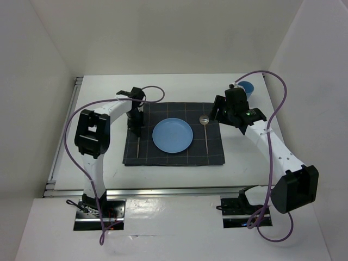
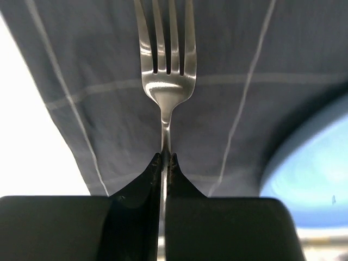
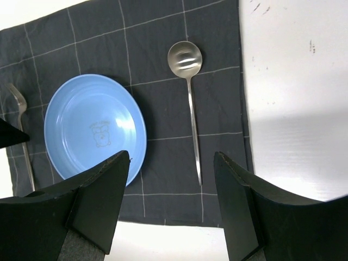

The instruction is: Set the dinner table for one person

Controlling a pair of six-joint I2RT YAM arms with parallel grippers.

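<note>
Left wrist: shiny four-tined metal fork (image 2: 166, 81) over checked grey cloth (image 2: 255, 49)

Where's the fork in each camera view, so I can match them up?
Top external: the fork is held over the left part of the mat, left of the plate.
Left wrist: fork at top centre, tines up, handle pinched in the left end effector.
Right wrist: fork at the left edge.
Shared landmark: the blue plate, right of the fork in every view.
</note>
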